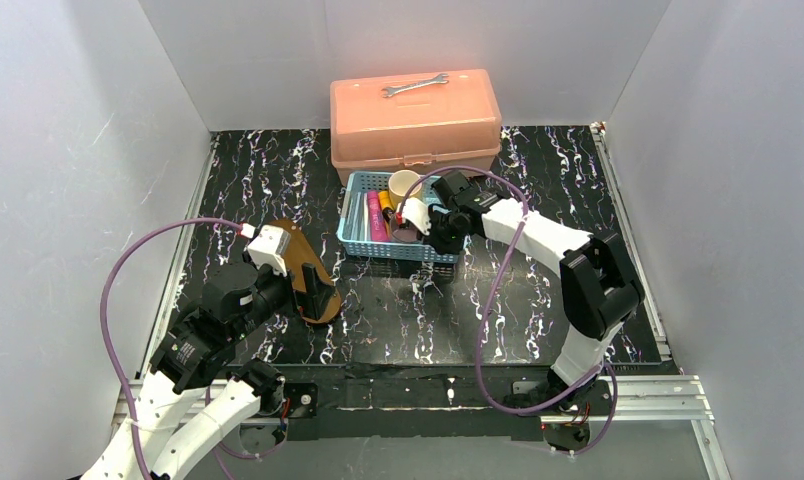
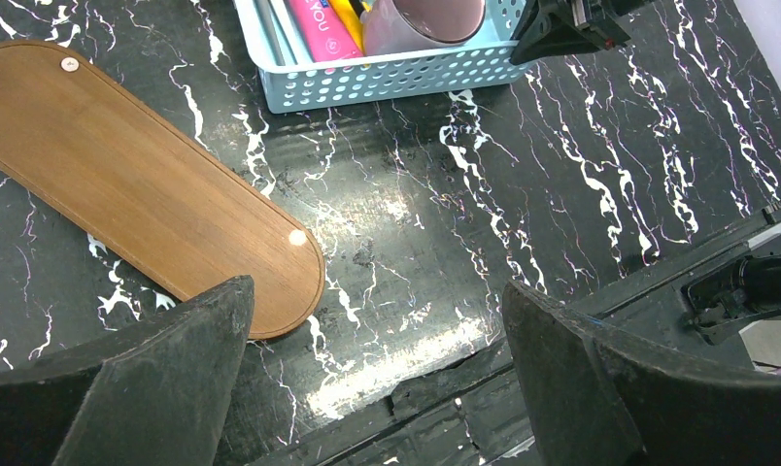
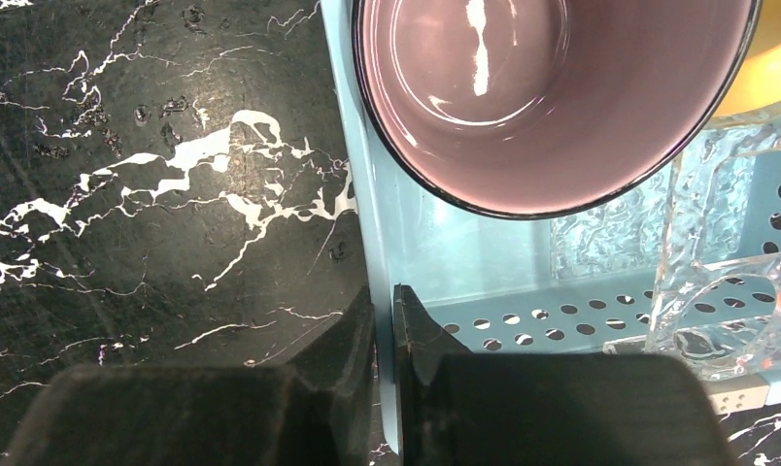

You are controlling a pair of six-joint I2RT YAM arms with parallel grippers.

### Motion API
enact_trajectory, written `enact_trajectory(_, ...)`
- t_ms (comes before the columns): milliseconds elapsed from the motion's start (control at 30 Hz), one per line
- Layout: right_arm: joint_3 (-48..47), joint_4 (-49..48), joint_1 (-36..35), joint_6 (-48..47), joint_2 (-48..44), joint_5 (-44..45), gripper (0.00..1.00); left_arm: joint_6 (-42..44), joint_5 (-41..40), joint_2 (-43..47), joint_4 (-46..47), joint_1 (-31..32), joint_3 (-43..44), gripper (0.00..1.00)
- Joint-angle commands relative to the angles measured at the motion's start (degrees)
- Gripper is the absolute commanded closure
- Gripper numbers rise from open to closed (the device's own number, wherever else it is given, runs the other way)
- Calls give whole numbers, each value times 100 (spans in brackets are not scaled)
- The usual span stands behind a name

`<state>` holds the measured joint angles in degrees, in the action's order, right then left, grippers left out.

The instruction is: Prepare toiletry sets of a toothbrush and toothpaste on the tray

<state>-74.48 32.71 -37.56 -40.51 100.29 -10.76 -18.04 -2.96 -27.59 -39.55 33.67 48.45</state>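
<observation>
A glossy black marble-patterned counter (image 1: 538,320), veined white and purple, is boxed on three sides by plain pale grey wall panels (image 1: 68,150). A silver metal rail (image 1: 643,392) edges its near side.

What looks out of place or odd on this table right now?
A steel wrench lies on the lid of the orange box, unrelated to toiletries. The right gripper is shut on the wall of the blue basket, not on anything inside it.

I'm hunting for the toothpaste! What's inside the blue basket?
A pink tube, a yellow tube and a mauve mug sit in the basket. The mug covers whatever lies under it.
</observation>
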Motion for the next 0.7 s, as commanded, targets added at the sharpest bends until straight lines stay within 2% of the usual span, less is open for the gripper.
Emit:
enact_trajectory(0,-418,-414,176,113,68,173,99,27,22,9,-70,17,7,1)
enact_trajectory(233,-658,-221,274,25,274,380,98,23,35,7,-62,21,7,1)
enact_trajectory(467,-663,-191,284,84,127,635,67,29,37,6,-62,17,7,1)
enact_trajectory(667,-533,-309,284,218,-308,572,50,-33,-86,-16,-62,18,-10,1)
